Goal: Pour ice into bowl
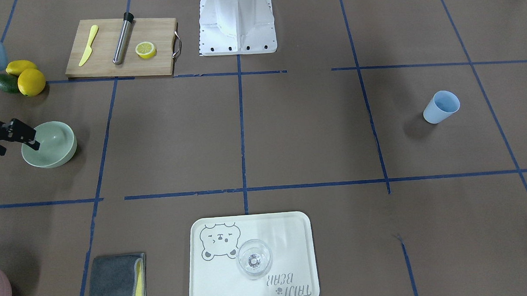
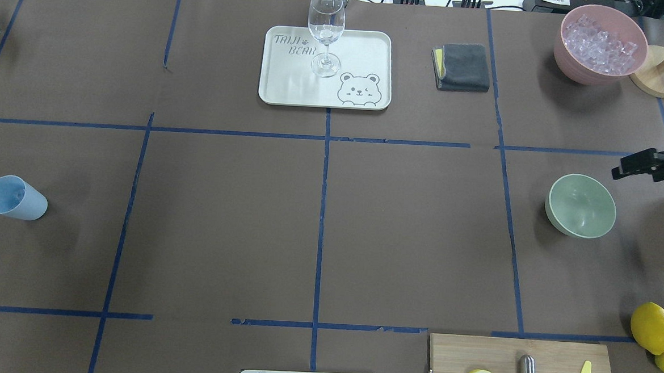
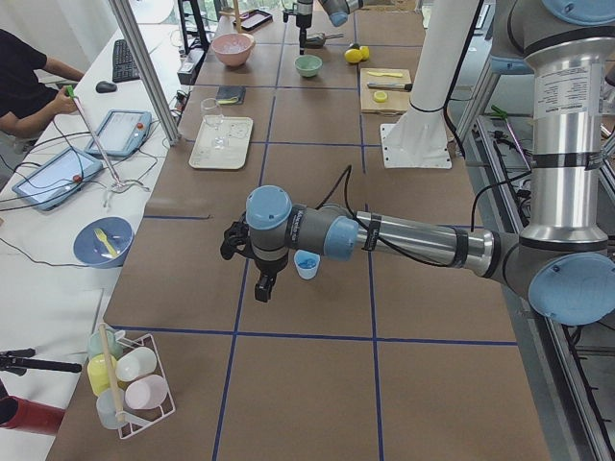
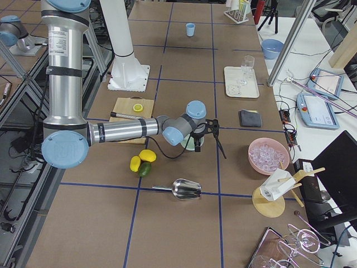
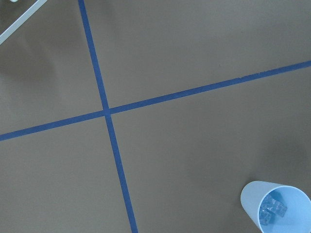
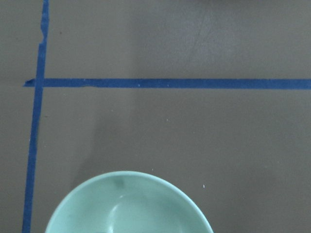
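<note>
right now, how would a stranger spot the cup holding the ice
From the white bear tray at the table's far edge, look out to the robot's left side. The pale blue cup stands alone there, a few clear ice cubes inside.

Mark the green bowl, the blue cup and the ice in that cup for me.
green bowl (image 2: pixel 581 206): overhead view, bare inner floor.
blue cup (image 2: pixel 31 205): overhead view, outer side wall.
ice (image 5: pixel 273 209): left wrist view, cubes at the cup's bottom.

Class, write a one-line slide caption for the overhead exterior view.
Empty round sage-green bowl at right, pale blue plastic cup far left, clear wine glass on a cream bear-print tray beyond.
</note>
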`<move>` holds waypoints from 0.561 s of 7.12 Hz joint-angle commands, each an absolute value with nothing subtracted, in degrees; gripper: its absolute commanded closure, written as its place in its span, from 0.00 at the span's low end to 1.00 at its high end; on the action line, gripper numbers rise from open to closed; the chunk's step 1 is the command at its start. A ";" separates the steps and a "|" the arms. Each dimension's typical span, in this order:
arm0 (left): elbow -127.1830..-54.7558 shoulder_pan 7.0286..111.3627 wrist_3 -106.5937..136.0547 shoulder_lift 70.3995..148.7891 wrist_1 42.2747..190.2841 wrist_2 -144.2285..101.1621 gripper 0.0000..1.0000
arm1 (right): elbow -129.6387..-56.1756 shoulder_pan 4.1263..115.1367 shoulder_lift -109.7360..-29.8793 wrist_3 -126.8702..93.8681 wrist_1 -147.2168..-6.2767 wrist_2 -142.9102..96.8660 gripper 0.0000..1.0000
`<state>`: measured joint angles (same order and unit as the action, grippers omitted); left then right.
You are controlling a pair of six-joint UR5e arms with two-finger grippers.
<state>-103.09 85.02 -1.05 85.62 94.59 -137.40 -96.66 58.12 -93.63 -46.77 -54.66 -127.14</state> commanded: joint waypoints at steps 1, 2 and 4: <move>-103.10 85.08 -0.79 85.61 95.53 -137.37 0.00 | -96.59 55.12 -95.09 -48.34 -53.79 -125.95 0.08; -103.27 84.99 -0.70 85.69 95.54 -137.46 0.00 | -96.24 54.32 -95.79 -48.34 -53.88 -125.86 0.19; -103.45 85.08 -0.70 85.69 95.45 -137.46 0.00 | -96.33 54.32 -96.33 -48.17 -53.79 -125.86 0.93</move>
<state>-103.37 85.05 -0.72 85.65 95.46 -137.45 -96.31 54.46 -95.94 -48.28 -53.85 -125.92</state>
